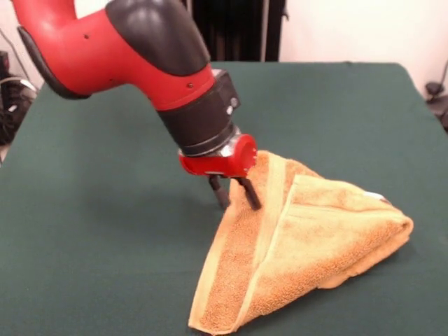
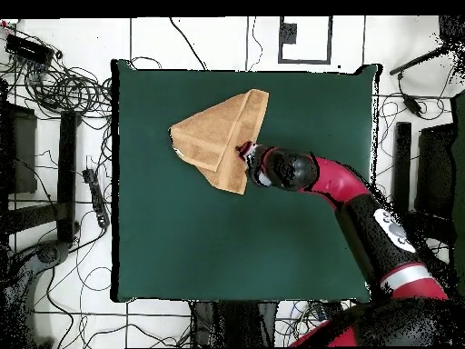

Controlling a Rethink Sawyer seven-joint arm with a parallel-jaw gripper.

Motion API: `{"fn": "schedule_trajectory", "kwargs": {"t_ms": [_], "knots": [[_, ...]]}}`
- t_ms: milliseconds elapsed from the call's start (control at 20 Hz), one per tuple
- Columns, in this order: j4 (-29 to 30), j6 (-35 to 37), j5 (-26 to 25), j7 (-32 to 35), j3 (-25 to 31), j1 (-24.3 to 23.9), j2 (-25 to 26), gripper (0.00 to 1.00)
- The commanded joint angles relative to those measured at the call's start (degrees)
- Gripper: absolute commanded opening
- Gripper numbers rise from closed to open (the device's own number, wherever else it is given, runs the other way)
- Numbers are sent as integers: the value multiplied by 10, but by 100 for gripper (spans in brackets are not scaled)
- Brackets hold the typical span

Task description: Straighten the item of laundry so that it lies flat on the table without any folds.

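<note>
The golden-orange towel [image 1: 301, 238] [image 2: 222, 132] lies folded over on itself in a rough triangle on the green table [image 1: 105, 231] [image 2: 227, 236]. A paler band runs along its upper layer, and a bit of white tag [image 1: 378, 197] shows at its far corner. My gripper [image 1: 239, 203] [image 2: 243, 153] is low over the table at the towel's left edge in the front view. It is open, with green cloth showing between its two dark fingers. The finger on the right in the front view touches the towel's edge.
The towel reaches close to the table's front edge in the front view. The red and black arm [image 2: 363, 209] stretches across the table's right side in the overhead view. Cables and dark equipment [image 2: 54, 91] lie on the floor around the table.
</note>
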Motion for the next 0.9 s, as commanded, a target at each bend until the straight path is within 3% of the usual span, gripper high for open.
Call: {"fn": "schedule_trajectory", "kwargs": {"t_ms": [50,350,500,900], "knots": [[-15,83,-45,-51,-49,96,3,100],[-85,113,-111,35,-204,214,-29,100],[-113,124,-128,58,-255,245,-26,100],[-123,107,-105,26,-262,238,-11,100]]}}
